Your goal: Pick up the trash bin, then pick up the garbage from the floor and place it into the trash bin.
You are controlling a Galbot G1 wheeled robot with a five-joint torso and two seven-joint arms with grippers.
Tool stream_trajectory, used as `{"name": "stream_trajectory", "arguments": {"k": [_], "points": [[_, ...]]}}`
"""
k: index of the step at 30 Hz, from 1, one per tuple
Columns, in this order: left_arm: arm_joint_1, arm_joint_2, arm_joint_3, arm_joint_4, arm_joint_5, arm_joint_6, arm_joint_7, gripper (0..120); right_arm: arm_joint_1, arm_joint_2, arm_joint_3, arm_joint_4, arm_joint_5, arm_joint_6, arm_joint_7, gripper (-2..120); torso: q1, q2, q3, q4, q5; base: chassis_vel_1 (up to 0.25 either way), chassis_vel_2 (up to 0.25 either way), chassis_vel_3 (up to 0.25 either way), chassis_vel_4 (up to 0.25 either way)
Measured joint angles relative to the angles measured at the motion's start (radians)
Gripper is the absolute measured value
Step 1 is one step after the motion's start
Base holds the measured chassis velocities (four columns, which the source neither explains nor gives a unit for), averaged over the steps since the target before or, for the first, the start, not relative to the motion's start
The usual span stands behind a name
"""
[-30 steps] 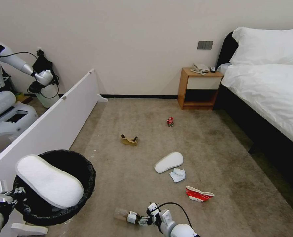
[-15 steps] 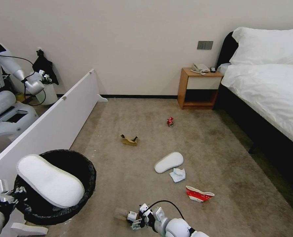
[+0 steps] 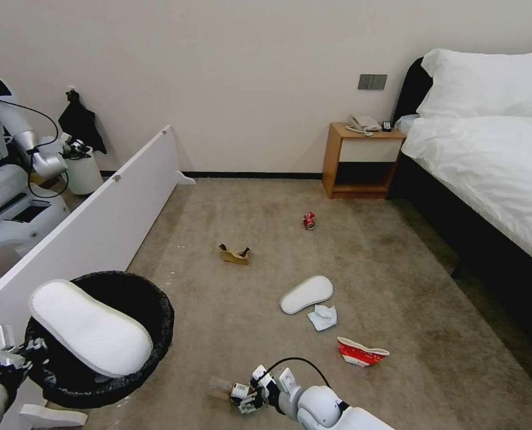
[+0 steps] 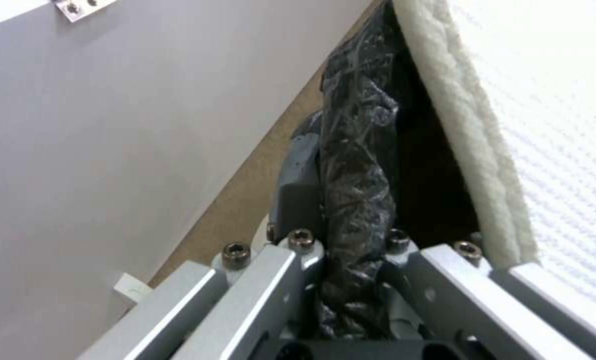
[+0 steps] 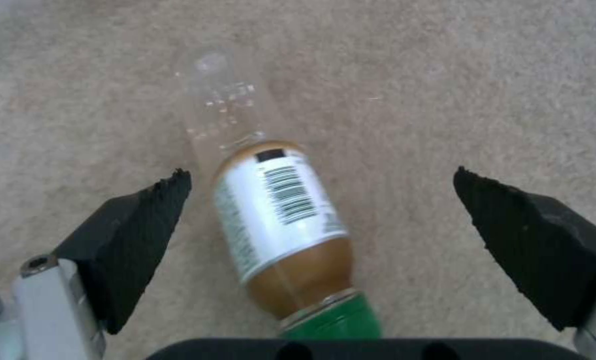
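Clear, green-capped bottle (image 5: pixel 271 220) with a white label lies on carpet between the spread right gripper (image 5: pixel 321 250); left gripper (image 4: pixel 341 280) clamps the bin (image 3: pixel 140 334) rim.

Even soft light; wrist views blurred

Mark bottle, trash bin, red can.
bottle (image 5: pixel 278 210), right wrist view, white label.
trash bin (image 3: pixel 152 298), head view, black bag at rim.
red can (image 3: pixel 308 221), head view, crushed body.
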Motion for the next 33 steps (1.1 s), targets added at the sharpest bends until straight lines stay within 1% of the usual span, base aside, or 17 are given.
{"name": "stream_trajectory", "arguments": {"k": [16, 26, 33], "points": [[0.0, 0.0, 0.002, 0.005, 0.001, 0.0, 0.0, 2, 0.052, 0.055, -0.018, -0.113, 0.025, 0.006, -0.043, 100, 0.0, 0.0, 0.0, 0.0001, 0.0, 0.0, 0.0, 0.0, 0.0], [-0.001, 0.0, 0.006, 0.005, 0.003, 0.0, -0.001, 2, 0.052, 0.06, -0.014, -0.127, 0.04, 0.014, -0.061, 100, 0.0, 0.0, 0.0, 0.0, 0.0, 0.0, 0.0, 0.0, 0.0], [0.001, -0.003, 0.01, 0.005, 0.009, 0.0, -0.005, 2, 0.055, 0.072, -0.011, -0.139, 0.044, 0.042, -0.103, 100, 0.0, 0.0, 0.0, 0.0, 0.0, 0.0, 0.0, 0.0, 0.0]]}}
